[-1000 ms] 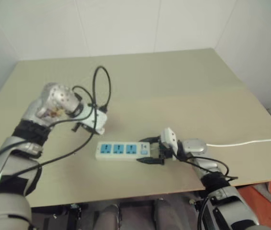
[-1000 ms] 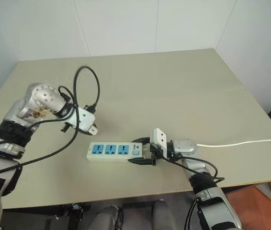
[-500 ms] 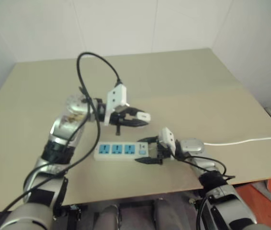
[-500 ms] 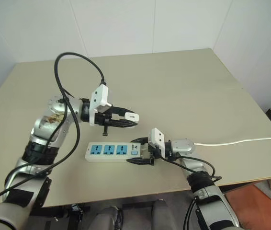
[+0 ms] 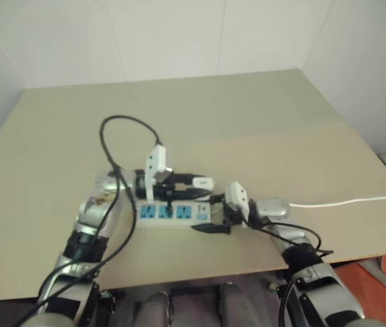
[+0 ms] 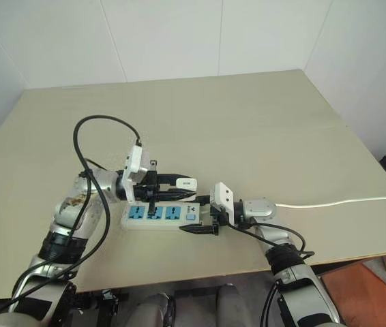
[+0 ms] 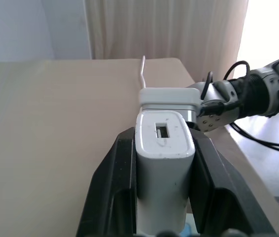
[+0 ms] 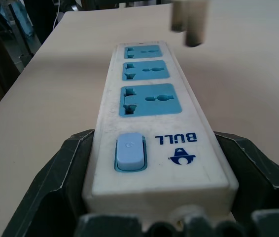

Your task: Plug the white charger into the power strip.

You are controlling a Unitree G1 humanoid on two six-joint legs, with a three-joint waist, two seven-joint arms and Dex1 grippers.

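Note:
The power strip (image 6: 153, 213), a white bar with three blue socket faces, lies flat on the tan table (image 6: 247, 129) near its front edge. My right gripper (image 8: 157, 144) is shut on its switch end, one black finger on each side. The white charger (image 6: 187, 183) hangs level just above the strip, and my left gripper (image 6: 179, 182) is shut on it. In the left wrist view the charger (image 7: 162, 157) sits between the two black fingers (image 7: 115, 183), port end facing the camera. Its metal prongs (image 8: 189, 19) hover off to the side of the strip near its switch end without touching it.
The strip's white cord (image 6: 343, 202) runs off to the right across the table. A black cable loop (image 6: 104, 122) stands up from my left arm. White walls close the table's far side and right side. The table's front edge is close in front of the strip.
My left arm has swung the charger from the left part of the table rightward and up to just above the strip, turning the gripper level. The right gripper and strip have stayed put.

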